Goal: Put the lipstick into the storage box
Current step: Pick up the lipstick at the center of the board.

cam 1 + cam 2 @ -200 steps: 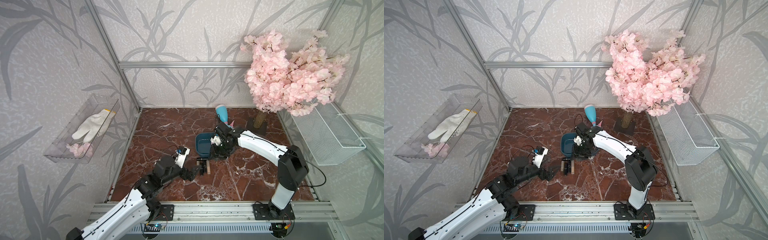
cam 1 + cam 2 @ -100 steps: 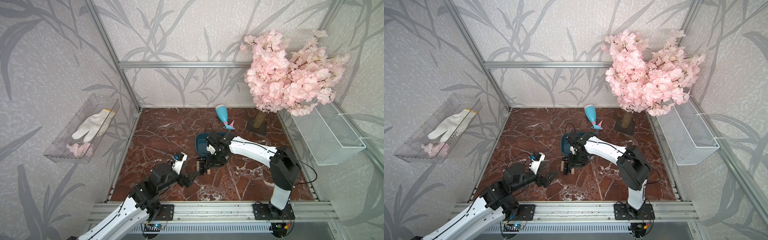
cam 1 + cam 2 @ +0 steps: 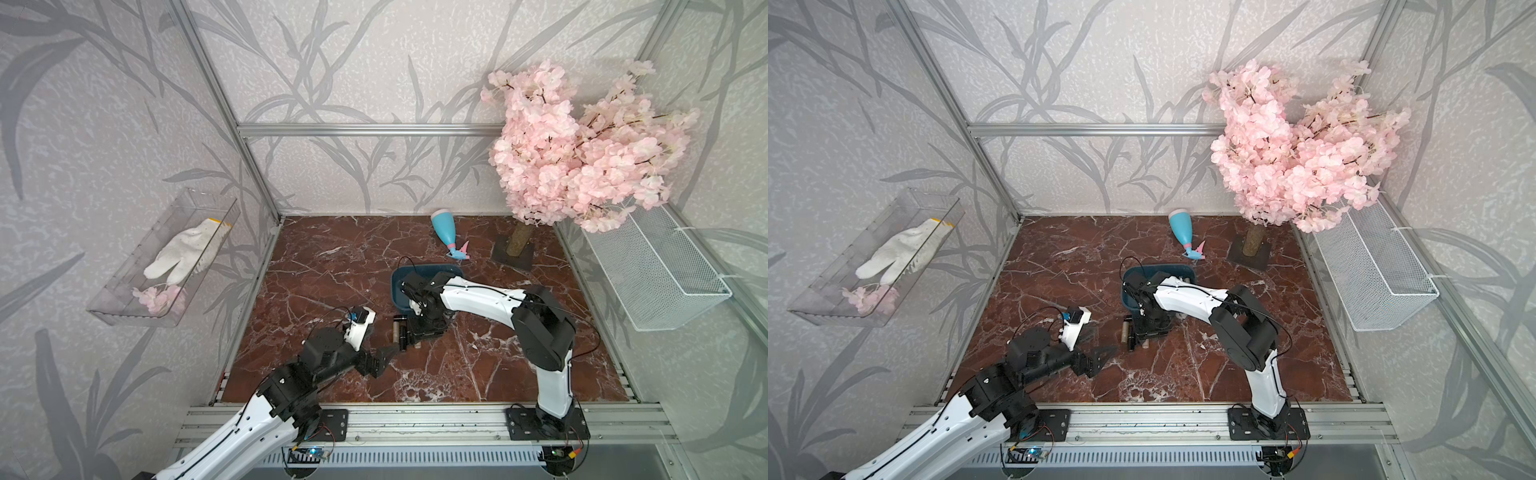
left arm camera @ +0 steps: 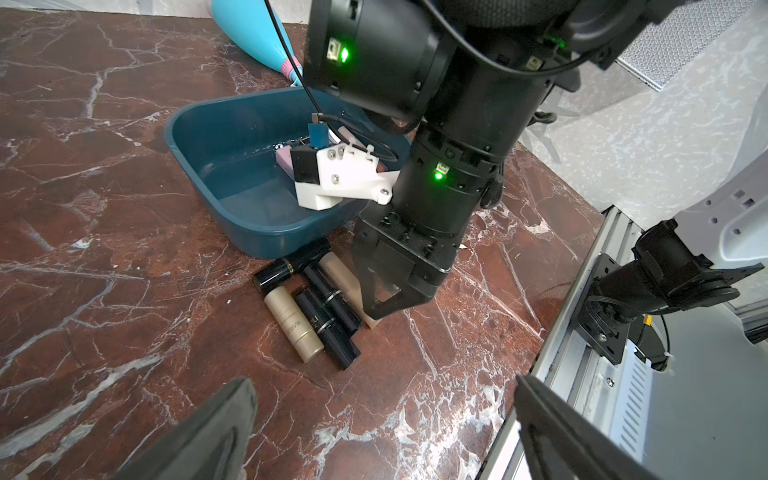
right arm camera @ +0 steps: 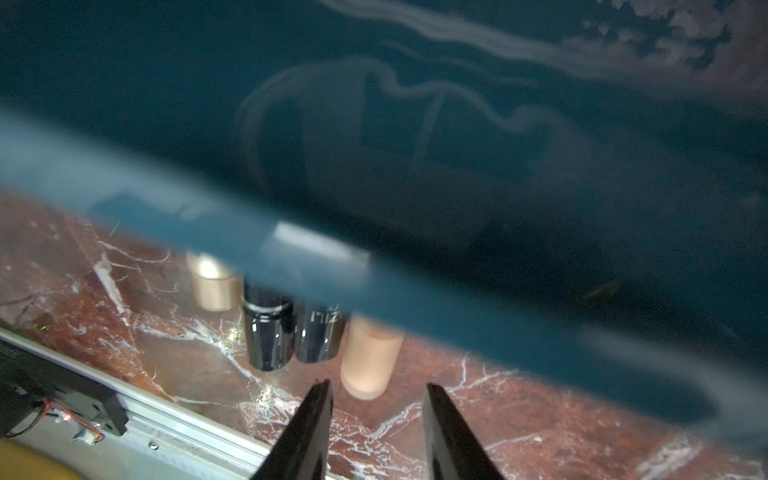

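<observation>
tbh right claw (image 5: 378, 384) is only partly open and empty, so grabbing the peach lipstick (image 5: 370, 361) just ahead might shove the black tubes (image 5: 291, 332) packed alongside.

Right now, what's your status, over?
Left pincer open, empty. Right pincer open, tips at pale lipstick. Lipsticks on table beside blue box, none lifted. Black lipstick crowds the pale one.

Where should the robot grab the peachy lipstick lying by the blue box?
Pinch the peach lipstick across its round barrel, near the end away from the storage box, coming straight down. It lies flat on the marble table, with a black lipstick close along one side, so the right tool should slip a finger in there carefully.
</observation>
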Motion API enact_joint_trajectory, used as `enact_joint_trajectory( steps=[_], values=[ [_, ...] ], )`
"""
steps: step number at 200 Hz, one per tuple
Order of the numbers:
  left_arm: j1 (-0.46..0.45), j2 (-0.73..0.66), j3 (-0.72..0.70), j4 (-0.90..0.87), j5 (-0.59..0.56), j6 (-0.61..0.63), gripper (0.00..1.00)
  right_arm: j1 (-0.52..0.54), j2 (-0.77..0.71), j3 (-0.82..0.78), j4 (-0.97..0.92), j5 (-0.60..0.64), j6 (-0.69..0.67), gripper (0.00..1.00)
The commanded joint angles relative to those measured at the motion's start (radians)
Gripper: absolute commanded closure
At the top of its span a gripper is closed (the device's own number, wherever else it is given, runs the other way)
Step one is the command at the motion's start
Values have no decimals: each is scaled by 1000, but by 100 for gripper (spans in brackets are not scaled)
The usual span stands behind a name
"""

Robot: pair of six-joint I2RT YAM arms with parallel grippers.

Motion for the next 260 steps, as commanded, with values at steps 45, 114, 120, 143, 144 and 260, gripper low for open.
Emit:
enact_joint_trajectory(
  steps=[45,114,120,143,144,260],
  values=[
    [-5,-9,0,-12,-12,10,0,13,57,53,-51,66,-3,60],
    [-6,-9,2,-14,-16,16,0,13,97,95,-96,122,-26,60],
    [-5,-9,1,-14,-18,18,0,13,98,100,-100,128,-29,60],
    [-5,-9,4,-12,-20,29,0,13,114,125,-117,159,-45,60],
    [-5,-9,4,-12,-20,29,0,13,115,127,-117,161,-46,60],
    [-3,99,61,-32,76,169,0,10,186,236,-157,207,-94,71]
  ],
)
